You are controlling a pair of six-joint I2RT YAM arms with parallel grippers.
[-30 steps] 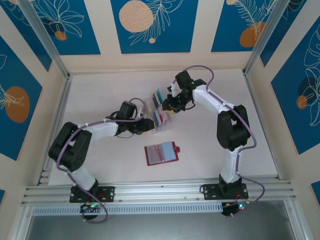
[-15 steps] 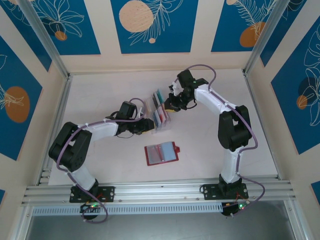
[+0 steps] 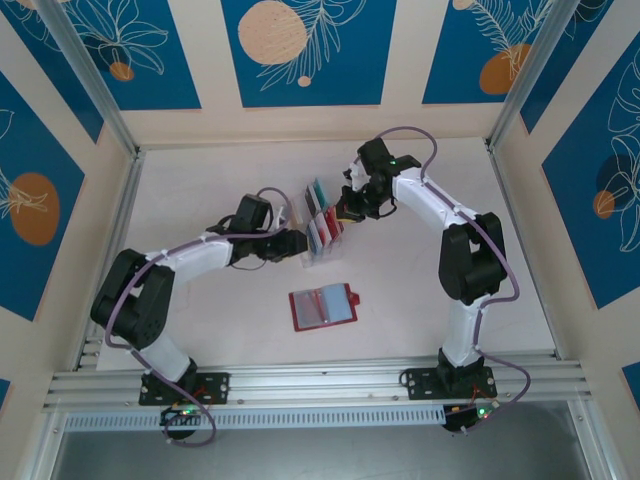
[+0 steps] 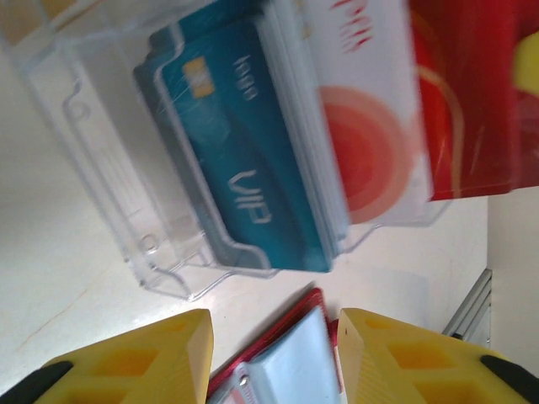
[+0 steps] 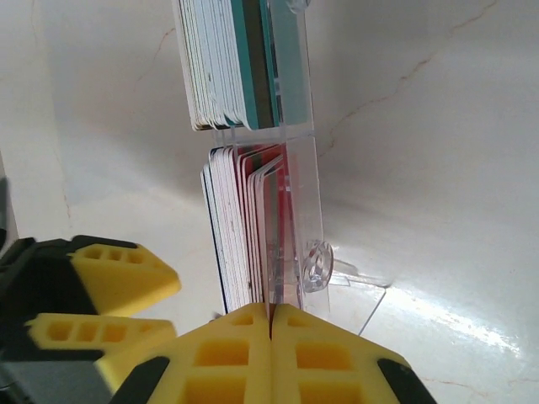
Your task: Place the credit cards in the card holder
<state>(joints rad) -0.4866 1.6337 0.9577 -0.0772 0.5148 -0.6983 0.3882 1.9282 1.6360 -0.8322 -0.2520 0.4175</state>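
I log L arm (image 3: 190,258) stretched fwd and to the right, forearm low and near level. L tool (image 3: 288,244) (image 4: 274,337): yellow pads parted, jaws approx. half apart. R arm (image 3: 440,215) reaches fwd, elbow raised, wrist turned back left. R tool (image 3: 347,208) (image 5: 271,324): pads pressed flush together.

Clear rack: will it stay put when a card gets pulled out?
Probably light: the clear rack is thin plastic. Its cards look loosely packed, but friction from a pull could drag or lift it. It stands on a small foot on the smooth table, so it likely slides or tips.
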